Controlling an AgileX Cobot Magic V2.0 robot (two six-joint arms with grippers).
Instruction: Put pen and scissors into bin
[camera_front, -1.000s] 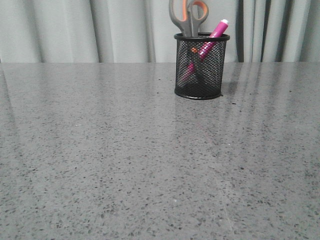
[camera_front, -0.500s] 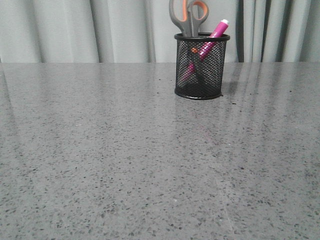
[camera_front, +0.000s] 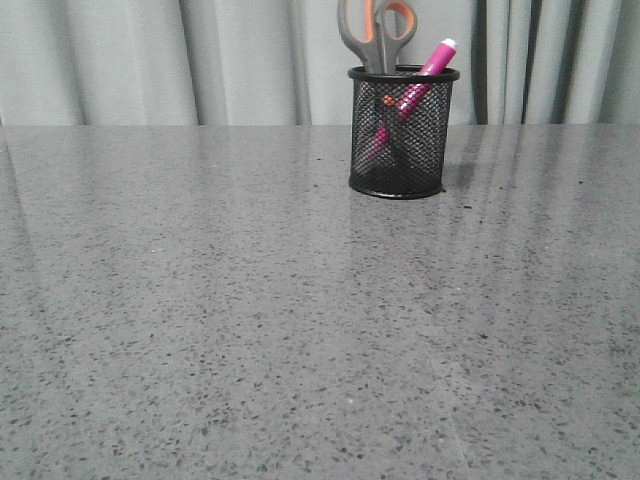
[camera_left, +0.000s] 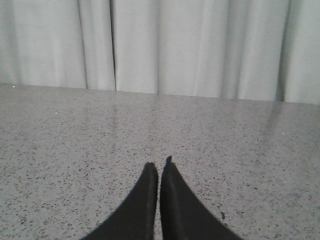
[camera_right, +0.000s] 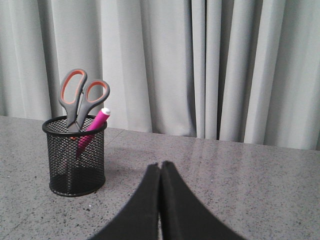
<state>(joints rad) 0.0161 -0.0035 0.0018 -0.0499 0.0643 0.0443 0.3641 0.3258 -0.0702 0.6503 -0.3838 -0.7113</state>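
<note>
The pen (camera_front: 428, 68) and scissors (camera_front: 375, 32) are seen standing in the bin (camera_front: 402, 135) (task apparently done), both grippers (camera_left: 159, 172) (camera_right: 160, 172) pressed together, empty; only withdrawal is judged needed.

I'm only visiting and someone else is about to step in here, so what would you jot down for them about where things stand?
Left end effector: shut, empty, low over the table.
Right end effector: shut, empty, away from the bin.
Scissors: standing in the bin, blades down, handles above the rim.
Pen: leaning in the bin, white end sticking out.
Done: both items are in the bin.
Left: nothing visible; no loose items on the table.
</note>
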